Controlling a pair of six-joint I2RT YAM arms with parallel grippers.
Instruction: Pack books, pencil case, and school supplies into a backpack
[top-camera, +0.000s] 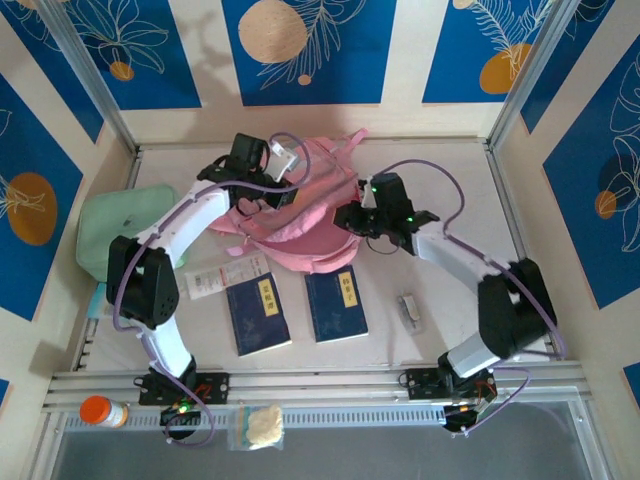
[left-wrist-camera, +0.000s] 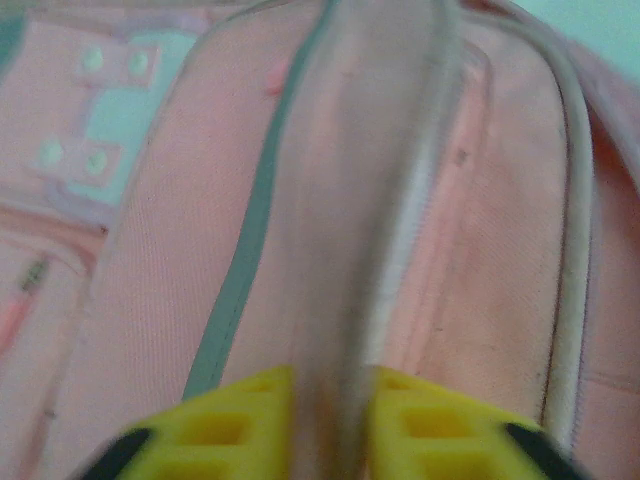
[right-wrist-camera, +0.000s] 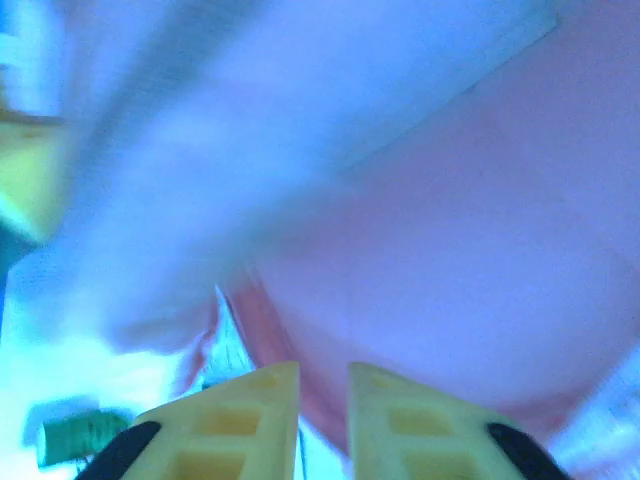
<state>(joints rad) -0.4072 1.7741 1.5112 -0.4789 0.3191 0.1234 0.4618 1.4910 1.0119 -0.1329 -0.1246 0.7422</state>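
- Clutter at the far left of the desk (top-camera: 450, 200): a mint-green zip case (top-camera: 120, 235) sits against the wall. I take it to be parked out of the way, not part of the packing.
- Next, the left gripper (left-wrist-camera: 330, 392) is at the upper left edge of the backpack (top-camera: 310, 235). In the left wrist view a ridge of pink fabric with pale piping runs up through the gap. The jaws stand a little apart around it, and I cannot tell whether they press on it or only straddle it. I judge it is there to work the bag's mouth open.
- In the middle, the backpack lies slumped toward the back of the desk. It is soft pink and rumpled, with straps trailing at the top and a teal patch with pale studs on one pocket.
- Just in front of it, two navy books (top-camera: 258, 312) (top-camera: 335, 302) lie flat side by side, not touching, with their pale title labels up. They are not yet packed, and they lie between the arms, handy for either.
- Then the right gripper (right-wrist-camera: 323, 392) is at the backpack's right edge. Its jaws are slightly spread with nothing I can make out between them, and pink fabric sits just beyond. That view is badly blurred. I read it as the partner hold on the bag.
- Furthest right, the school supplies (top-camera: 410, 308), a small pale oblong, lie alone on the desk beside the right arm, unpacked.
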